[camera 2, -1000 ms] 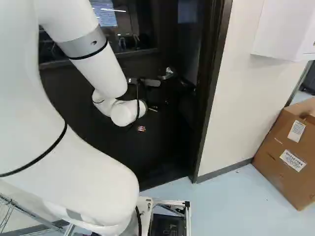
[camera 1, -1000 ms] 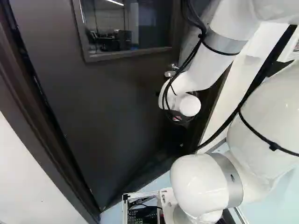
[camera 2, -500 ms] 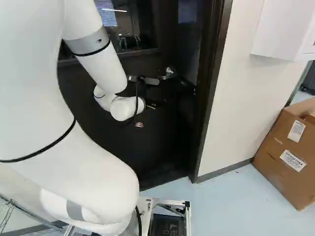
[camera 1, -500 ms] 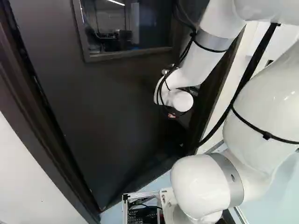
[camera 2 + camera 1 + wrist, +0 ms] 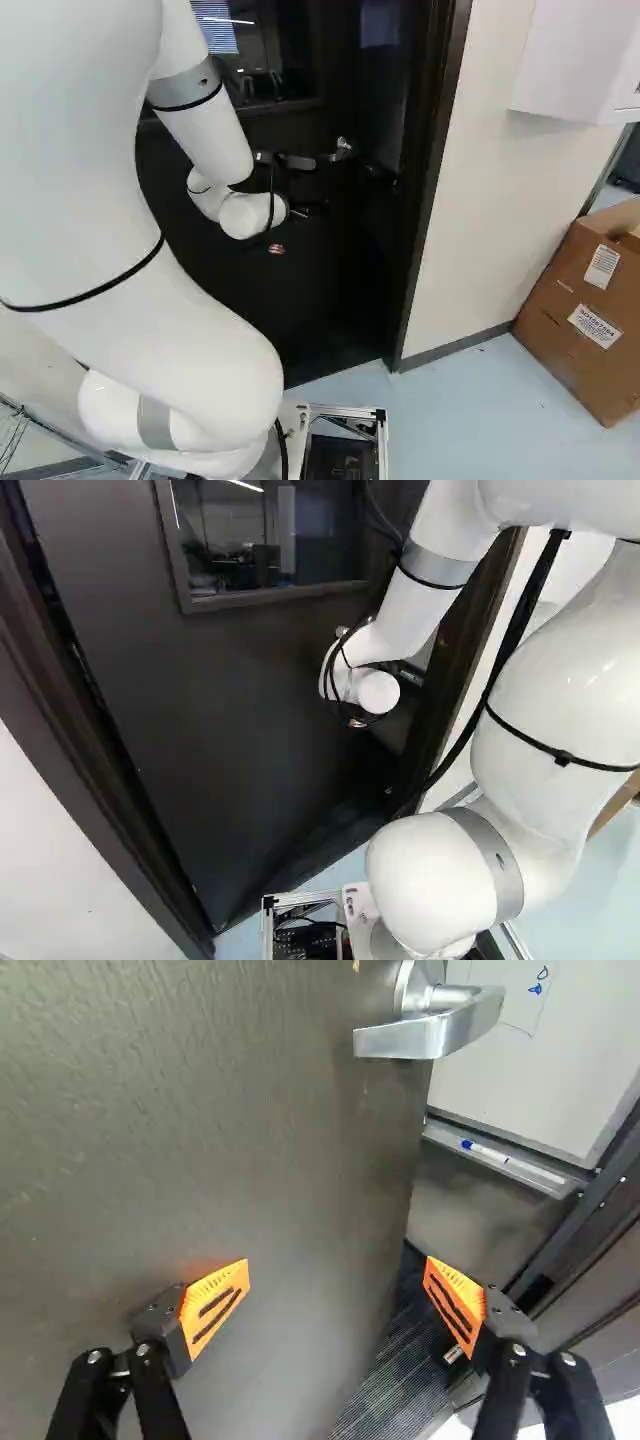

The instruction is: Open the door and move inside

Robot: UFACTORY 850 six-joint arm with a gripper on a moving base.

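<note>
The dark door (image 5: pixel 240 710) stands ajar; in the wrist view a gap shows past the free edge of the door (image 5: pixel 250 1140). My gripper (image 5: pixel 277 248) is low in front of the door in the right base view, mostly hidden by the wrist. In the wrist view the gripper (image 5: pixel 336 1295) is open and empty, one finger before the door's face, the other beyond its edge over the gap. The silver lever handle (image 5: pixel 430 1032) is ahead of the fingers, untouched. The right base view shows the handle (image 5: pixel 342 149) beyond the wrist.
Through the gap are a whiteboard (image 5: pixel 560 1050), its tray with a marker (image 5: pixel 515 1163), and dark carpet (image 5: pixel 390 1390). The dark door frame (image 5: pixel 432 180) and pale wall (image 5: pixel 490 200) stand right of the door. A cardboard box (image 5: pixel 580 310) is further right, below a white cabinet (image 5: pixel 570 60).
The wrist and gripper have moved left in both base views, rising slightly in the right one. The upper arm has swung too. Base and door show no visible shift.
</note>
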